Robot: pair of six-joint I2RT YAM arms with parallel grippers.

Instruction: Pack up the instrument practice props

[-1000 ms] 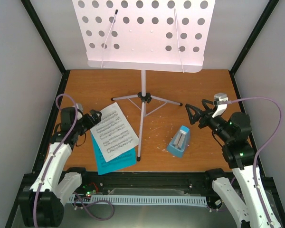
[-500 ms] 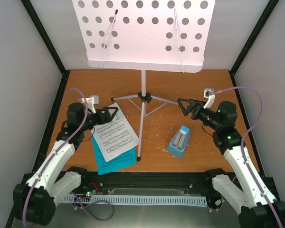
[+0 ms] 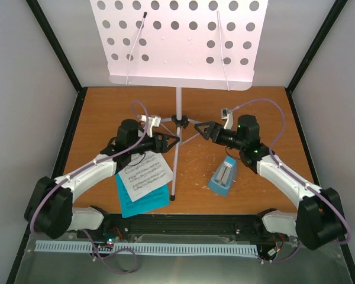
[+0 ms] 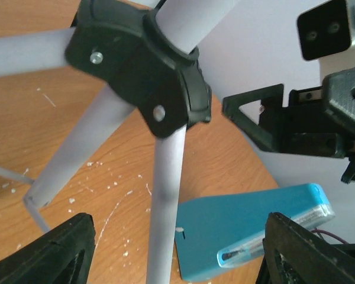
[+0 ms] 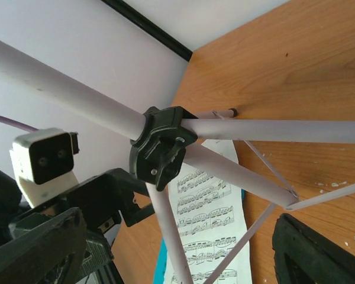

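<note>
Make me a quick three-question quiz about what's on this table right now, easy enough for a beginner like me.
1. True or false: neither gripper touches the metronome.
2. What lies under the white music sheet? A) blue sheet B) metronome C) bare table
3. Fill in: the left gripper and right gripper are both open, on either side of the music stand's ____.

Key: 1 true. 2 A, the blue sheet. 3 tripod.
</note>
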